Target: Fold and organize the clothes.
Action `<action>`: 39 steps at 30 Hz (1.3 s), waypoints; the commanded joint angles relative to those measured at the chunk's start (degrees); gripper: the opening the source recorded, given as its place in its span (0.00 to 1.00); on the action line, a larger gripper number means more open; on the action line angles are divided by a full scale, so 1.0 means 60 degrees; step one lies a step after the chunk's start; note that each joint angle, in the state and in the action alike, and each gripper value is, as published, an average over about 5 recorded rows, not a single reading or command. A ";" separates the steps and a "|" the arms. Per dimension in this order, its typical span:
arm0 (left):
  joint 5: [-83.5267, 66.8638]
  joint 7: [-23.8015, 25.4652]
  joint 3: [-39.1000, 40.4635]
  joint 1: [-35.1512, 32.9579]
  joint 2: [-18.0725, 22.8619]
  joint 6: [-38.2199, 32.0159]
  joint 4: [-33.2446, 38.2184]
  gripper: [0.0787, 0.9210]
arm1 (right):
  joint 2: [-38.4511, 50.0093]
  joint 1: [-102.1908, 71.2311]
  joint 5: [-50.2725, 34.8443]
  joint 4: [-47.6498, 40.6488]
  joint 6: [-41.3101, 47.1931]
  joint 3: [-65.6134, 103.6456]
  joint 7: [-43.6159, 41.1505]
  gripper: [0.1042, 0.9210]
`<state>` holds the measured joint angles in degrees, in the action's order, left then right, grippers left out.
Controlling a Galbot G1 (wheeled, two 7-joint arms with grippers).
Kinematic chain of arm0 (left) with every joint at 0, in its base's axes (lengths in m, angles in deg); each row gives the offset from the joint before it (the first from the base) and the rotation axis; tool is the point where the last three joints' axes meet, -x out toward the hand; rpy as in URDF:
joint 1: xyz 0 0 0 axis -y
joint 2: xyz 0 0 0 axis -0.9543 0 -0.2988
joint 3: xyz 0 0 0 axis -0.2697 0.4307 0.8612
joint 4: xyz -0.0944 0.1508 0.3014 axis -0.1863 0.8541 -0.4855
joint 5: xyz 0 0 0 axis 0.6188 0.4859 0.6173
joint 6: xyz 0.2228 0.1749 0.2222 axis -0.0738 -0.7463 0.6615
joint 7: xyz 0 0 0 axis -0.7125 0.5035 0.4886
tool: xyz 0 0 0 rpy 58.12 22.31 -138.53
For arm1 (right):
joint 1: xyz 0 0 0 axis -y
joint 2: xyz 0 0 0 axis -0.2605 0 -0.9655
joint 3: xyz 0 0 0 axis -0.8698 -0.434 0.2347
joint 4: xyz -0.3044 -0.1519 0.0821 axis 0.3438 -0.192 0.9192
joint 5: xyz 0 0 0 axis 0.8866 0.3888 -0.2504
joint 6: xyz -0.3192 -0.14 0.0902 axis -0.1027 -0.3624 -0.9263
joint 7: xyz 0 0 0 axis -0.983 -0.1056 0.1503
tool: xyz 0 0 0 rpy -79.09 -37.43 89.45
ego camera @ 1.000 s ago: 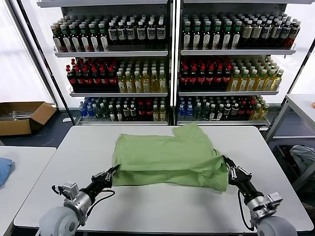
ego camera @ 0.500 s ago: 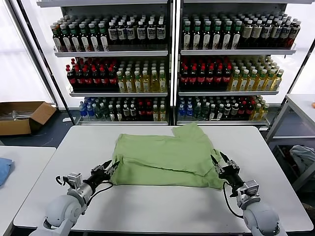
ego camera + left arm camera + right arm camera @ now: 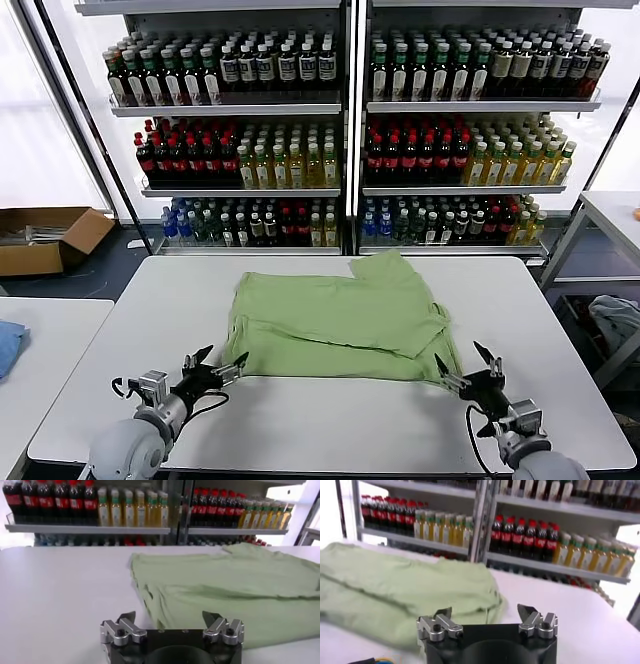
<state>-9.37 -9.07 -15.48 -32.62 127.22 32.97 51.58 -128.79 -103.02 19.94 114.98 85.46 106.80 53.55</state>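
- The light green soft cotton shirt (image 3: 335, 318) lies folded flat on the white rectangular table (image 3: 330, 425), toward its far side.
- The left gripper (image 3: 215, 366) hovers released just off the shirt's near left corner, holding nothing.
- The right gripper (image 3: 464, 365) hovers released by the near right corner, likewise free.
- A brown cardboard box (image 3: 45, 238) sits open on the floor at left; its contents are unclear.
- Tall shelves (image 3: 345, 105) hold rows of bottles.

You've got a white table (image 3: 330, 425) in front, w/ shelves (image 3: 345, 105) of bottles (image 3: 265, 65) behind it: dark, red and yellow-green ones in rows. Cardboard box (image 3: 45, 238) sits on the floor far left. Blue cloth (image 3: 8, 343) lies on a second table (image 3: 45, 365) at left. Grey bundle (image 3: 617, 322) at far right.
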 commanded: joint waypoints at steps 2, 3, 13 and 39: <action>0.0191 -0.0059 0.0044 -0.0300 0.0059 0.0082 0.0006 0.86 | -0.0077 -0.0877 -0.0026 0.0398 0.0296 0.0273 0.0069 0.65; 0.0185 -0.0059 0.0061 -0.0267 0.0063 0.0084 -0.0040 0.83 | -0.0104 -0.0825 -0.0036 0.0360 0.0304 0.0205 0.0083 0.62; 0.0020 0.0064 0.0083 -0.0227 0.0075 0.0030 -0.0186 0.50 | -0.0201 -0.0372 -0.0187 -0.0006 0.0272 -0.0238 0.0088 0.27; 0.0357 -0.0001 -0.1632 -0.3664 0.0478 -0.0170 0.2380 0.02 | 0.0238 -0.3016 -0.0964 0.1663 -0.0196 0.0890 -0.0570 0.00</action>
<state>-8.40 -8.90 -21.42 -45.79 128.48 32.44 59.43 -127.57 -115.94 14.99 122.32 84.43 110.55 50.48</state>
